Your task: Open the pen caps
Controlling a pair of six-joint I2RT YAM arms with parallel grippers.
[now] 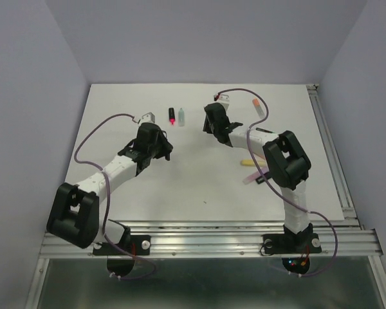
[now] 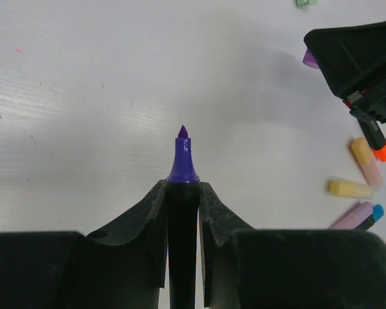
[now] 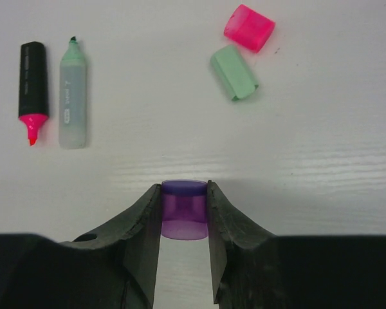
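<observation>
Your left gripper (image 2: 182,190) clamps the uncapped purple pen (image 2: 182,159), tip projecting beyond its fingers. Your right gripper (image 3: 184,193) pinches the purple cap (image 3: 184,215); the pink cap (image 3: 249,27) and green cap (image 3: 234,72) lie ahead-right of it.

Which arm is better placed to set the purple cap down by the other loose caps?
Right. The right gripper is shut on the purple cap, and the pink cap and green cap lie just ahead of it. The left gripper holds the uncapped purple pen.
</observation>
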